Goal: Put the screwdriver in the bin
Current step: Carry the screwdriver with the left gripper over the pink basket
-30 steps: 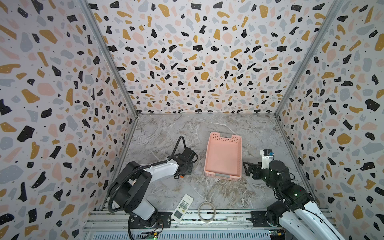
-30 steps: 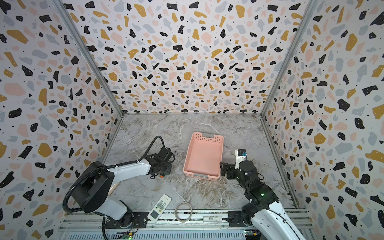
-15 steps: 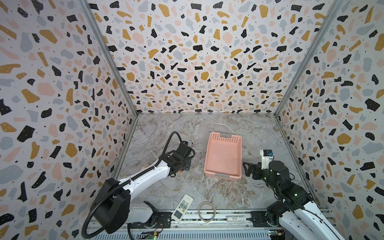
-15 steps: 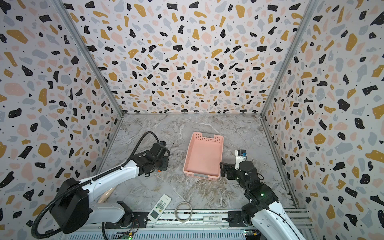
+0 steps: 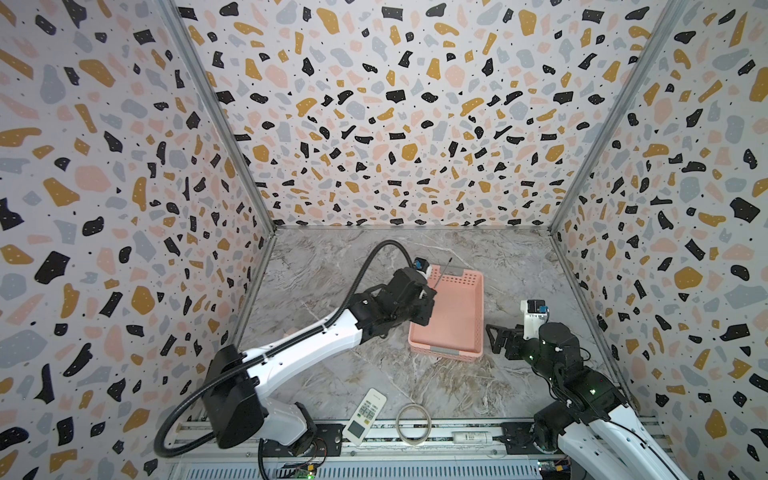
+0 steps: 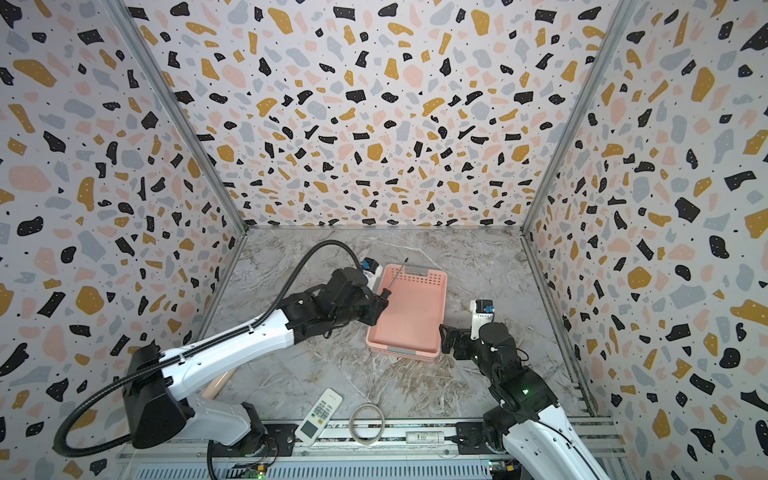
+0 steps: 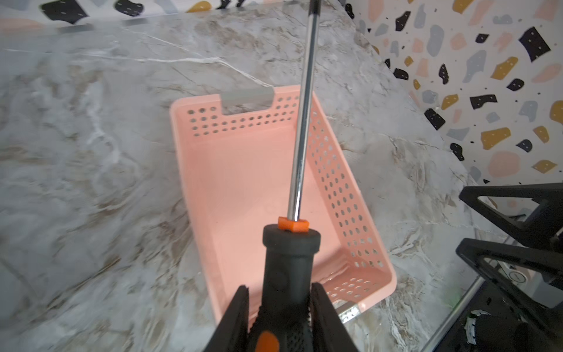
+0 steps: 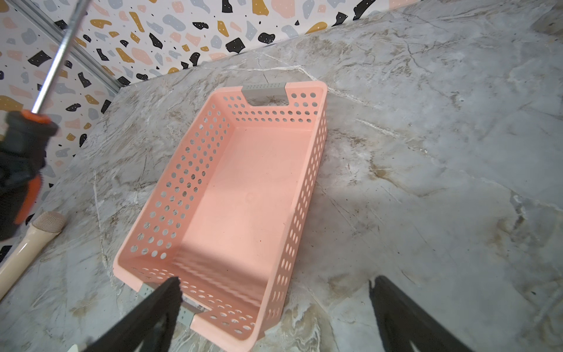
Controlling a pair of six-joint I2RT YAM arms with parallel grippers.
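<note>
Marble-patterned table (image 5: pixel 519 266) inside speckled walls (image 5: pixel 395 124): the bin (image 5: pixel 457 320) lies near its middle, long side running 12 to 6 o'clock. Your left gripper (image 7: pixel 278 304) has its jaws clenched on the screwdriver (image 6: pixel 384 295), gripping it by the handle. Since half a second ago you've swung it from above the bare table at the bin's 9 o'clock to over the bin's 10 o'clock rim, held up off the bin's floor. The shaft points toward 1 o'clock, and its tip shows near the bin's far rim in both top views. Your right gripper (image 8: pixel 274 279) hasn't moved: jaws released and wide apart, parked just beside the bin's 4 o'clock corner. A remote (image 5: pixel 365 415) and a cable ring (image 5: pixel 412 424) lie at the table's 6 o'clock edge.
</note>
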